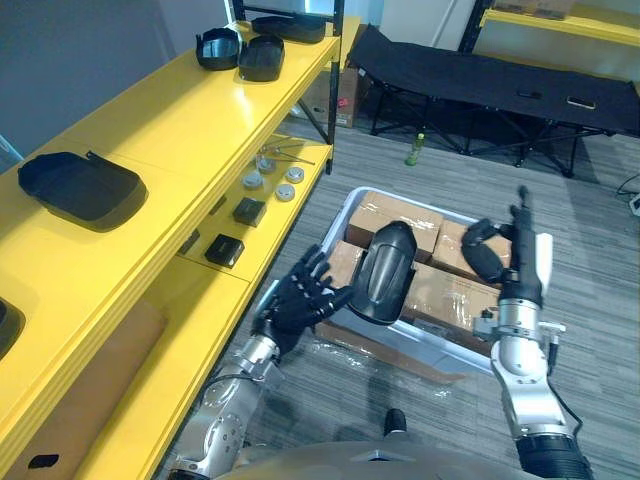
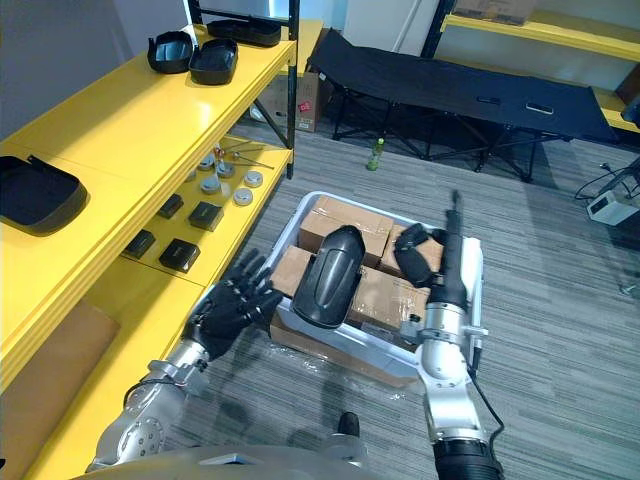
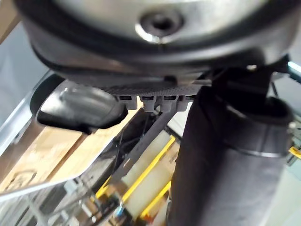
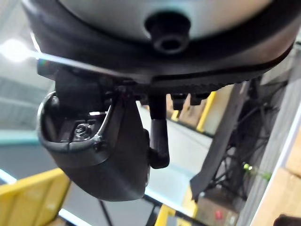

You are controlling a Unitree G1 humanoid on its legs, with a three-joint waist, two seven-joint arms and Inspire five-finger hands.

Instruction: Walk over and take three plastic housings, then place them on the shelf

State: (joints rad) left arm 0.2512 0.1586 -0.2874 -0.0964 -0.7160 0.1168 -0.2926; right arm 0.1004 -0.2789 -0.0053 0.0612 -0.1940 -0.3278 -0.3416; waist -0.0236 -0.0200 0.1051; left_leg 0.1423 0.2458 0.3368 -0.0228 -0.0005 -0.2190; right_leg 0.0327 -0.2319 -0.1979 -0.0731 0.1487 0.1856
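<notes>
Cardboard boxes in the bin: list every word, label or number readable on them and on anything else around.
Cardboard boxes: a faint mark in the left wrist view, too blurred to read.
Black cot: small white tags, too small to read.
Nothing else carries legible text.

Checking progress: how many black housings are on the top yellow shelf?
4 housings: three at the far end of the shelf, one nearer. A dark shape at the left edge may be a fifth.

Yellow shelf [image 1: 150,130] holds black plastic housings [image 1: 80,187]; a crate [image 1: 335,222] of cardboard boxes [image 1: 400,215] sits on the carpet floor [image 1: 600,290]
</notes>
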